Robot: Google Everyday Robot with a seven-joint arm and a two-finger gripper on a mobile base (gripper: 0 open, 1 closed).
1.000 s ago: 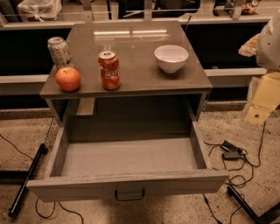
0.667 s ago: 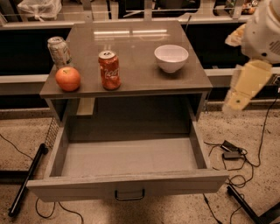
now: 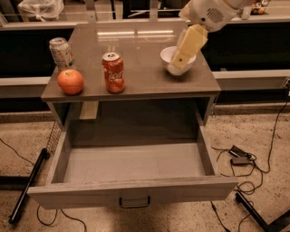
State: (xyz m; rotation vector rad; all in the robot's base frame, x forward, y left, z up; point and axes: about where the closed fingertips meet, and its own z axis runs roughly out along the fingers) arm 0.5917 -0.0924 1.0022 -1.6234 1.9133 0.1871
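My gripper [image 3: 181, 58], cream-coloured, hangs from the white arm [image 3: 209, 12] that reaches in from the upper right. It sits over the white bowl [image 3: 166, 56] at the right of the grey cabinet top [image 3: 140, 45] and hides the bowl's right half. I cannot tell whether it touches the bowl. A red soda can [image 3: 113, 72] stands upright near the front middle. An orange fruit [image 3: 70, 81] lies at the front left, with a silver can [image 3: 61, 52] just behind it.
Below the top, the cabinet's drawer [image 3: 131, 192] is pulled fully out and holds nothing. Cables and a power brick [image 3: 240, 156] lie on the floor at the right. A black pole [image 3: 27, 186] lies on the floor at the left.
The arm has swung left from beside the cabinet's right edge to over the white bowl. The cans, fruit and drawer have not moved.
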